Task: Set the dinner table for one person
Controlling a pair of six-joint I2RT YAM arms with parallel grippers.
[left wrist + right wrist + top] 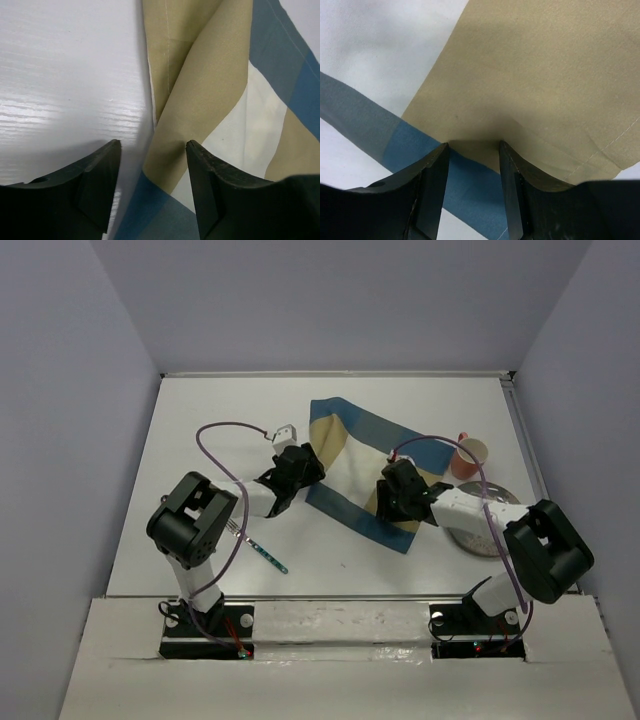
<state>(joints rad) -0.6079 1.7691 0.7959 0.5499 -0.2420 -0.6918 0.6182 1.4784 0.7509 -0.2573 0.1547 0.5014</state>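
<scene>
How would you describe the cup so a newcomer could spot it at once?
Start at the white table, then the checked placemat near its middle. Right of the placemat, beyond the grey plate, stands the cup: the only pink thing.

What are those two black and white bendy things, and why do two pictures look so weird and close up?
Those are two robot arms, bolted at the near edge of a white table. One picture looks down from above. The other two come from small cameras on the wrists, so you see each arm's own two black fingers up close. On the table lie a checked placemat, a pink cup, a grey plate and a fork with a green handle. The left gripper straddles the placemat's edge. The right gripper is down over the placemat. Both stand open, and neither seems to hold anything.
</scene>
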